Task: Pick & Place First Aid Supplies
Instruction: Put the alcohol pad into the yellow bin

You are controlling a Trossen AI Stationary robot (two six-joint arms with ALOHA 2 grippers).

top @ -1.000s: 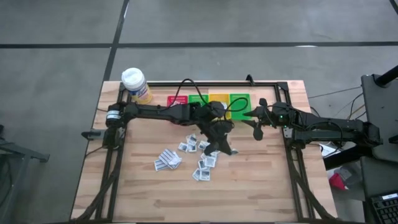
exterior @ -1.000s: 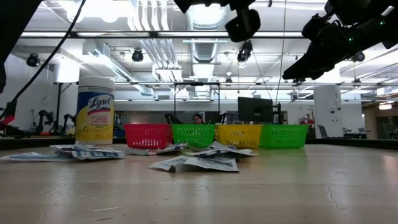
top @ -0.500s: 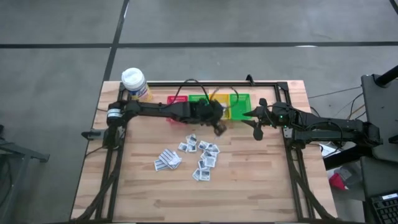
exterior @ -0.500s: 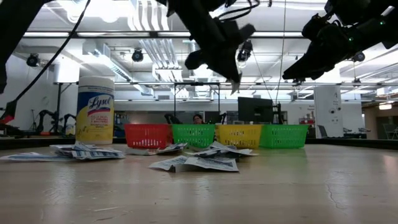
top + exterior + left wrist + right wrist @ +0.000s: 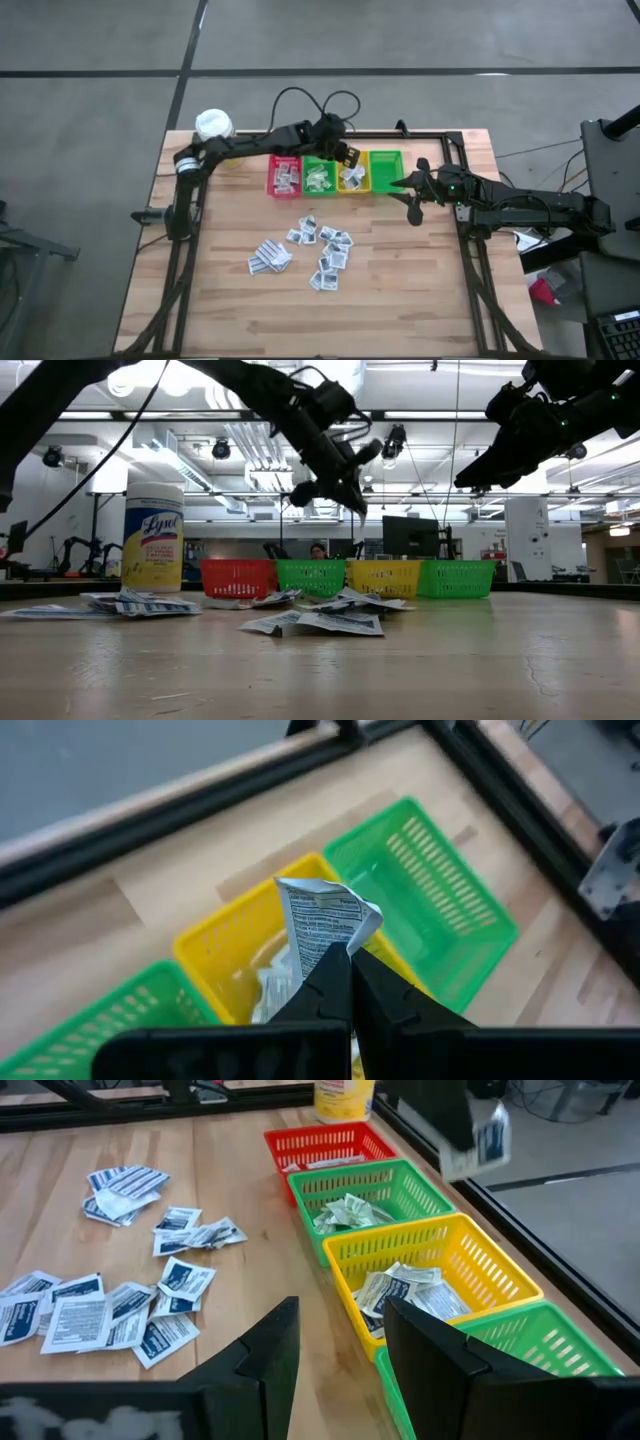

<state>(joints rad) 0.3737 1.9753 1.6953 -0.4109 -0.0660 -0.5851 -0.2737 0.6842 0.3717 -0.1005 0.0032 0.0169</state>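
High view: we see a yellow bottle [image 5: 213,126] at the wooden table's [image 5: 400,290] left corner, sachets [image 5: 305,250] scattered mid-table, our left gripper [image 5: 350,157] pinching one sachet [image 5: 322,918] above the yellow bin [image 5: 353,173], and our right gripper [image 5: 413,191] waiting beside the bins, fingers apart.

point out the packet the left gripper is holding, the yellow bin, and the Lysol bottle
packet [image 5: 322,915], left wrist view, its printed face
yellow bin [image 5: 494,1264], right wrist view, its far rim
Lysol bottle [image 5: 152,538], low view, its label
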